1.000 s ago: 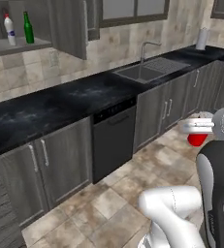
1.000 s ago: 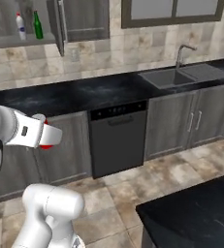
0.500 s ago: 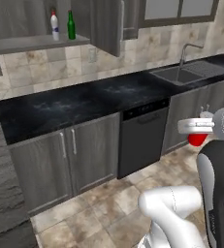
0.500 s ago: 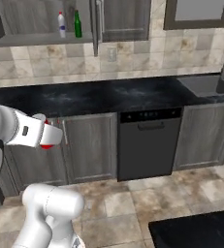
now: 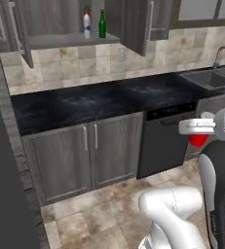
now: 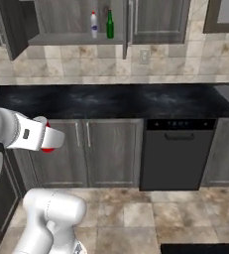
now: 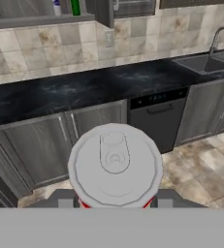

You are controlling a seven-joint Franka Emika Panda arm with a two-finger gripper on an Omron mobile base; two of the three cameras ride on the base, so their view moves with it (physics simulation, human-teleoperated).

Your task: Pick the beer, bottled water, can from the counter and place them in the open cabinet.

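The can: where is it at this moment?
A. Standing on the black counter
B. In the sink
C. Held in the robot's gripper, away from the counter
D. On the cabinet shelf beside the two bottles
C. The can sits between the fingers of the gripper, while the open cabinet shelf holds just the bottled water and the beer.

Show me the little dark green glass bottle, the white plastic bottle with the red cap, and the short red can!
Dark green glass bottle (image 5: 102, 25): left base view, body.
White plastic bottle with red cap (image 5: 86, 26): left base view, label.
Short red can (image 7: 114, 164): hand view, silvery top.
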